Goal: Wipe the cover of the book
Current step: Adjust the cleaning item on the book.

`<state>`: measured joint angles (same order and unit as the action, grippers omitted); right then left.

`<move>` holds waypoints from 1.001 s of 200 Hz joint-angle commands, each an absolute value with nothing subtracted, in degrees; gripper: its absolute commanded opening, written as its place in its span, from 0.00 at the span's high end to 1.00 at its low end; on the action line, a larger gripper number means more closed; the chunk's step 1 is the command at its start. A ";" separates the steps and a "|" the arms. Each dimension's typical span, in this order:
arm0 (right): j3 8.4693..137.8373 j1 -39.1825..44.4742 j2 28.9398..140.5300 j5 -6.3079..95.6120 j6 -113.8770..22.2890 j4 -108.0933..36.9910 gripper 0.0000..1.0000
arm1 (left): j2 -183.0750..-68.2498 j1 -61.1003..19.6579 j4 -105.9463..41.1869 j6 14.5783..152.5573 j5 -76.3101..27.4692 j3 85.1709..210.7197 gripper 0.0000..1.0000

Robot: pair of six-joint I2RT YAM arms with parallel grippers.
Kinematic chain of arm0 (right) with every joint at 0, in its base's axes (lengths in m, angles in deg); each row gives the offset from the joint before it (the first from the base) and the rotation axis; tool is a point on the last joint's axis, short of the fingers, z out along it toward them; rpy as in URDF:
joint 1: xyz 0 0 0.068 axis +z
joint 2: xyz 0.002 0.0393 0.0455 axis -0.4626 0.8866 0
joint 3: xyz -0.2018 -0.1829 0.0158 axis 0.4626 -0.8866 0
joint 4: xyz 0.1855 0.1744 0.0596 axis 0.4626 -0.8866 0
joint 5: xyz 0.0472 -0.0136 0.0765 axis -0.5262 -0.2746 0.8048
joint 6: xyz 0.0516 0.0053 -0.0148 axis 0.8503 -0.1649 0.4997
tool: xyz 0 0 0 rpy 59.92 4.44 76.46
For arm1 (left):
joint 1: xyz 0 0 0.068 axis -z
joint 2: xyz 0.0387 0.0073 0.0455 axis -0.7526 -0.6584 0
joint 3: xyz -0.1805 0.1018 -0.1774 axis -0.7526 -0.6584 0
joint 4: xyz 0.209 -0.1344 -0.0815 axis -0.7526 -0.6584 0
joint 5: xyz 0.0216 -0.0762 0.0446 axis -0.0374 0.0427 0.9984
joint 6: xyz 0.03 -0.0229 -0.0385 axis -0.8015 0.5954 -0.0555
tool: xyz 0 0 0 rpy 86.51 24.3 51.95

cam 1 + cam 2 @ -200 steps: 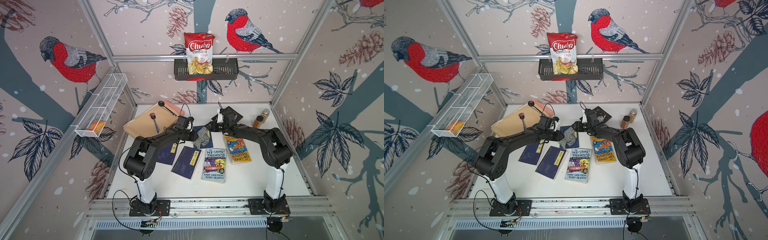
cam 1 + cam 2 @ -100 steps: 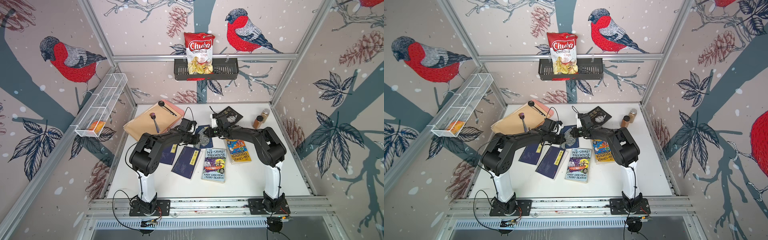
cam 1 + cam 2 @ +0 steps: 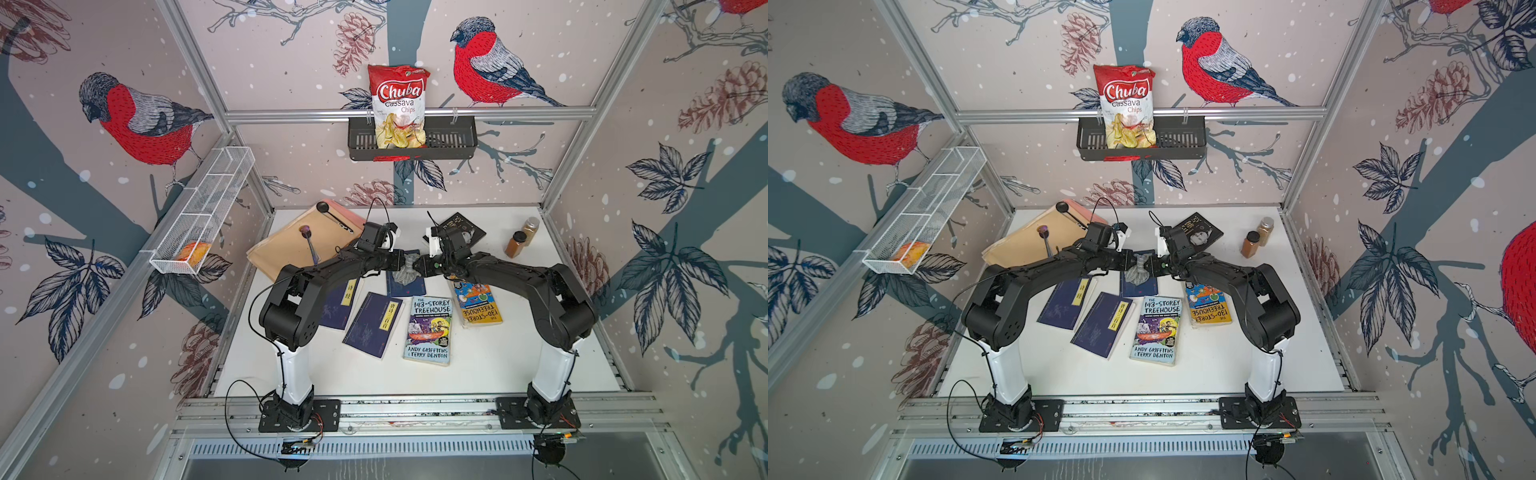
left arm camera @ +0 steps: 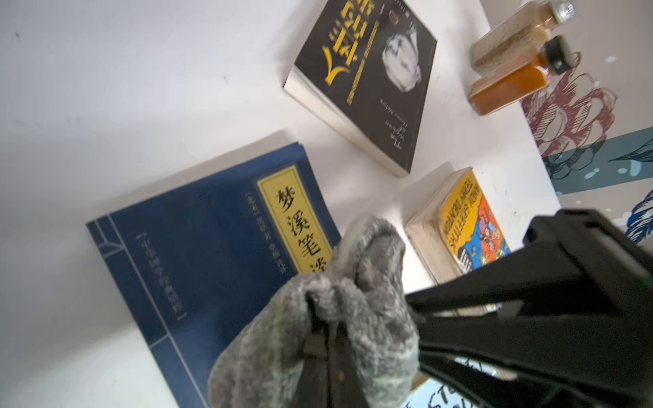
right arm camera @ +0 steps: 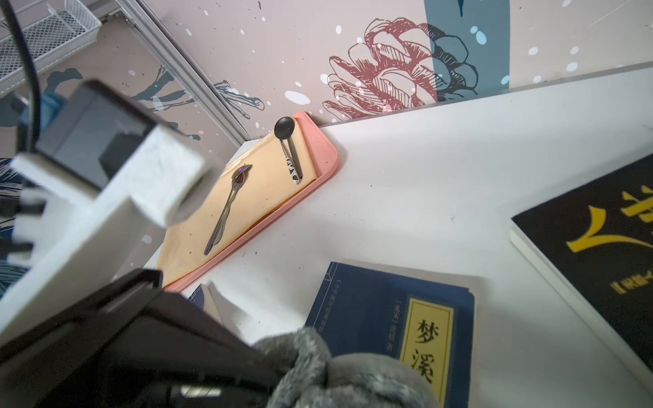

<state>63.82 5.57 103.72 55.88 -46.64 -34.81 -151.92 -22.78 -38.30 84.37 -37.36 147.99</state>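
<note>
Closing the gap seen a second ago, the two arms now meet nose to nose above the back middle of the tabletop [image 3: 478, 365]. On the left, the left claw [image 3: 399, 262] is clamped together on a bunched grey cloth [image 3: 408, 271], though it was partly open then. On the right, the right claw [image 3: 420, 266] stood back by the black book [image 3: 457, 222] with its fingers apart. It has since swung forward and pinched down on the cloth's opposite side, so both claws grip the same wad. The cloth hangs over the blue book with the yellow label [image 3: 415, 289]. That book lies flat where it lay before, between a second blue book [image 3: 343, 309] and the 130-Storey Treehouse paperback [image 3: 478, 305]. None of the books has shifted.

Both top views show the meeting from above, with the grey cloth [image 3: 1139, 269] between the left claw [image 3: 1128, 262] and the right claw [image 3: 1152, 266], but not the grip itself. The left wrist view supplies it. There the left claw [image 4: 319, 318] has its dark fingers buried in a fold of the grey cloth [image 4: 371, 282], and the right claw [image 4: 413, 318] bites in from the side. The cloth also hides one end of the label on the blue book with the yellow label [image 4: 212, 265]; whether it touches the cover I cannot tell. Only that view shows an orange-filled spice jar [image 4: 512, 81] up close. The right wrist view shows none of its own fingers, only the grey cloth [image 5: 335, 374] and the blue book with the yellow label [image 5: 371, 311]. Beyond them it shows a pink tray [image 5: 318, 166] carrying a metal spoon [image 5: 226, 208].
</note>
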 commanded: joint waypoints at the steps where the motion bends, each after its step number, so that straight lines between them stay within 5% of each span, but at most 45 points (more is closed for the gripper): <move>1: 61.71 5.75 101.58 59.12 -45.59 -30.52 0.86 | -151.09 -23.33 -30.99 85.27 -39.86 147.48 1.00; 86: 62.32 8.39 113.55 54.78 -37.19 -24.09 0.88 | -158.23 -25.27 -25.75 88.03 -43.09 146.15 1.00; 130: 61.25 7.35 113.86 53.64 -36.07 -22.73 0.88 | -157.00 -25.48 -26.36 88.30 -44.16 146.77 0.66; 200: 59.62 6.63 112.87 54.25 -35.32 -20.70 0.88 | -153.43 -26.58 -34.26 88.15 -38.46 148.20 0.59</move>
<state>60.17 6.77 113.28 56.12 -36.02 -20.23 -154.33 -26.49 -29.77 88.91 -42.85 147.33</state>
